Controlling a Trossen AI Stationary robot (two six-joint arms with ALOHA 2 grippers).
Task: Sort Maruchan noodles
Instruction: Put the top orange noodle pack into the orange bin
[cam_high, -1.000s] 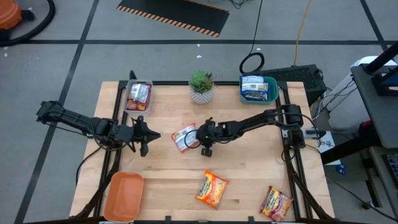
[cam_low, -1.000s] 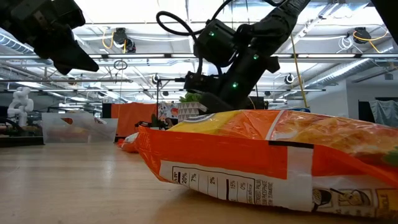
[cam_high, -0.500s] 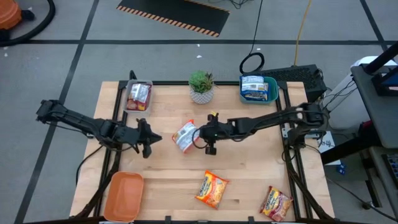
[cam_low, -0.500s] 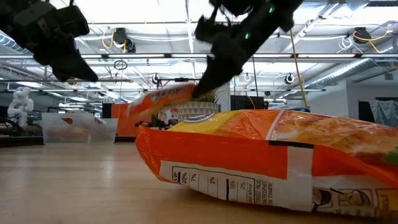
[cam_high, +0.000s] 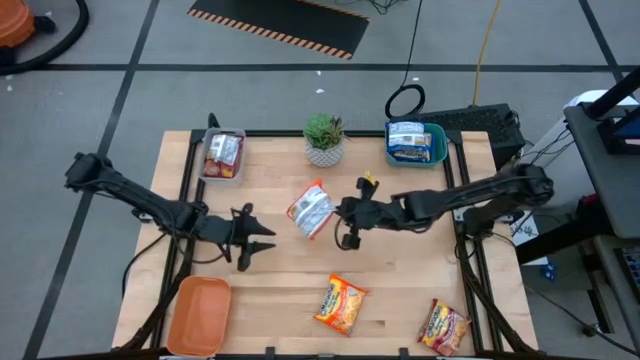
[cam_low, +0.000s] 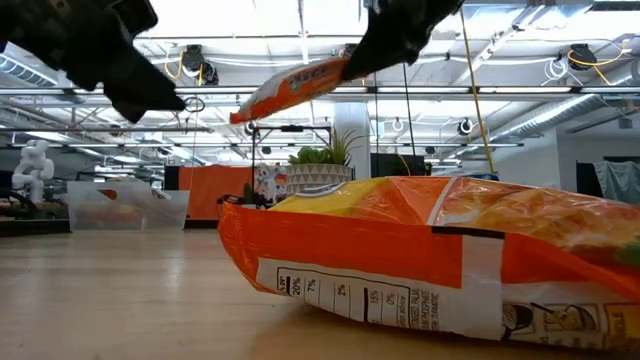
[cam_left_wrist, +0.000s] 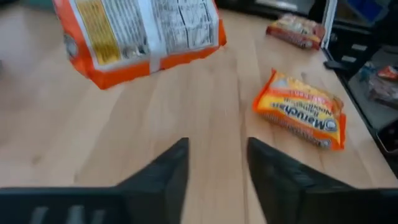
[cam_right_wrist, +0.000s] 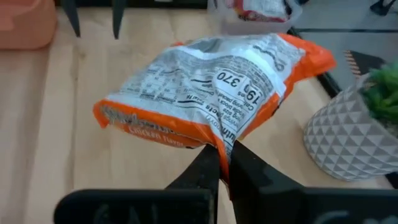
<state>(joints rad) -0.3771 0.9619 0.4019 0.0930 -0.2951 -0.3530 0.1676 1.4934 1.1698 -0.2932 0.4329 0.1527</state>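
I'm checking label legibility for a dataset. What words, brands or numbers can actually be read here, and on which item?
"Maruchan": yellow-orange packet lying on the table.
"370" and "19g": back of the orange-edged packet pinched in the right gripper.
"20%", "7%", "2%": panel on the near orange packet.
All other print is too blurred.

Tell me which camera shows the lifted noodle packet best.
The right wrist view: the packet fills it, pinched in the right pincer. The high view shows it small, the low view edge-on, the left wrist view cropped.
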